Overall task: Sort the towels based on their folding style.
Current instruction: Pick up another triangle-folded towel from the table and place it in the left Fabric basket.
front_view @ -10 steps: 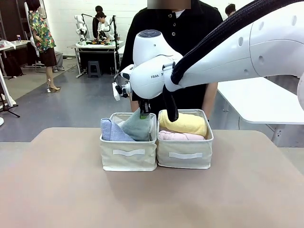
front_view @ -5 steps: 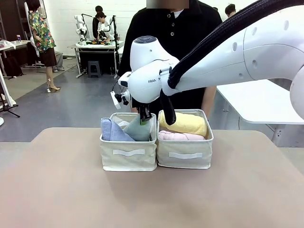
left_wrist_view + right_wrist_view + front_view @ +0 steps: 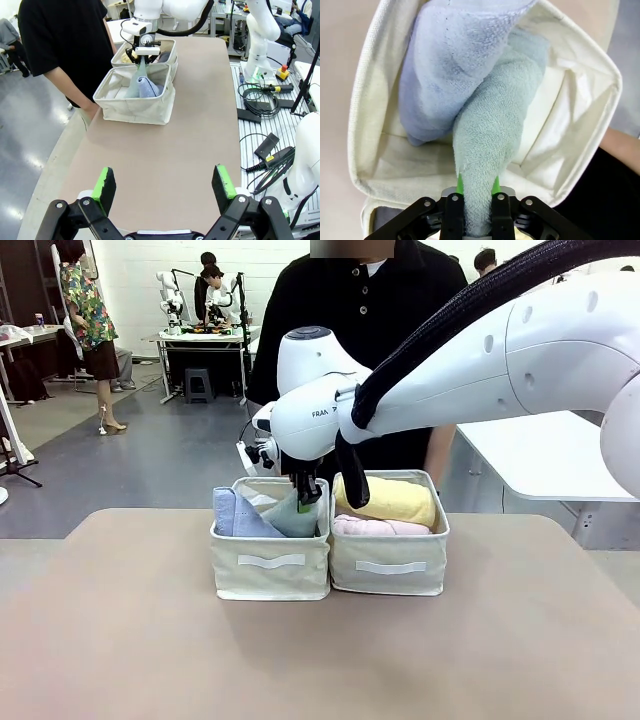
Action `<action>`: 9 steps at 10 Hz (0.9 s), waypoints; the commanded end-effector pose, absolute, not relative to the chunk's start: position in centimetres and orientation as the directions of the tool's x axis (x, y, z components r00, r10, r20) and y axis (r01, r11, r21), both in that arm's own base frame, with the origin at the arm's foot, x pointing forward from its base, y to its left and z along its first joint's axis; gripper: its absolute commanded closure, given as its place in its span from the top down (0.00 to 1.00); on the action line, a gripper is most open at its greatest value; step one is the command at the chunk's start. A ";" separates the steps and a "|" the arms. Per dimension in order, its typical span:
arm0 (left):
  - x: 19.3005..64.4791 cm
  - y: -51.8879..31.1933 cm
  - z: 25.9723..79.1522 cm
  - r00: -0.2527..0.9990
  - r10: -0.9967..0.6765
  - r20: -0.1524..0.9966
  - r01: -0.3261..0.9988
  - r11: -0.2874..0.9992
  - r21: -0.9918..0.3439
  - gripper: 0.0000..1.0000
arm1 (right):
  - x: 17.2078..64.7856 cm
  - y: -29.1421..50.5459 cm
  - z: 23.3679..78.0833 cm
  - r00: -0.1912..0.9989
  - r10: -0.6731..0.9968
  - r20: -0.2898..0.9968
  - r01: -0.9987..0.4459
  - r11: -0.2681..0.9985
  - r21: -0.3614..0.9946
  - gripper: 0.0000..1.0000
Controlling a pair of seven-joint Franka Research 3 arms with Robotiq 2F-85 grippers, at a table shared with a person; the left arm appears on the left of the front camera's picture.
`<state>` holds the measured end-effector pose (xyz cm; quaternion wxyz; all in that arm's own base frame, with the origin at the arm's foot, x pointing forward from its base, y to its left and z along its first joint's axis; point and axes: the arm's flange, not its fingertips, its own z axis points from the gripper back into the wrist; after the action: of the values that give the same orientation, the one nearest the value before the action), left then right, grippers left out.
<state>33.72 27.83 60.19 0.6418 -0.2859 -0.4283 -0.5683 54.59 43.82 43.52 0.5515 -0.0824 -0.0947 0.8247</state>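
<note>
Teal terry showed between our right gripper [image 3: 476, 192] fingers at the bottom centre of the right wrist frame: the jaws were clamped on the narrow end of the teal cone towel [image 3: 492, 135], whose wide end sat inside the left basket [image 3: 270, 562] beside the light blue cone towel [image 3: 447, 65]. In the front frame the yellow roll [image 3: 385, 500] and pink roll [image 3: 380, 527] lay stacked in the right basket [image 3: 390, 565], just right of centre. Our left gripper [image 3: 163, 186] hung with jaws wide apart at the bottom of its own frame, well away from both baskets. We judged the main risk to be the release: terry could cling to the pads and drag the cone back out, or a tilted withdrawal could catch the soft basket wall and tip it toward the person.
</note>
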 end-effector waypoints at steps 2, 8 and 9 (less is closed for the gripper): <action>33.6 27.8 60.3 -0.017 -0.476 0.879 0.973 0.195 0.124 1.00 | 54.8 43.8 42.1 -0.373 0.928 0.018 -0.914 -0.364 -0.181 0.19; 33.6 27.8 60.3 -0.017 -0.476 0.879 0.973 0.195 0.124 1.00 | 54.8 43.9 41.8 -0.376 0.926 0.037 -0.916 -0.365 -0.169 0.59; 33.6 27.8 60.3 -0.017 -0.476 0.879 0.973 0.195 0.124 1.00 | 54.8 43.8 41.8 -0.374 0.927 0.036 -0.916 -0.363 -0.169 0.68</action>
<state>33.72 27.83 60.19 0.6418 -0.2859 -0.4283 -0.5683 54.50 43.83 41.91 0.5642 -0.0502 -0.0791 0.8203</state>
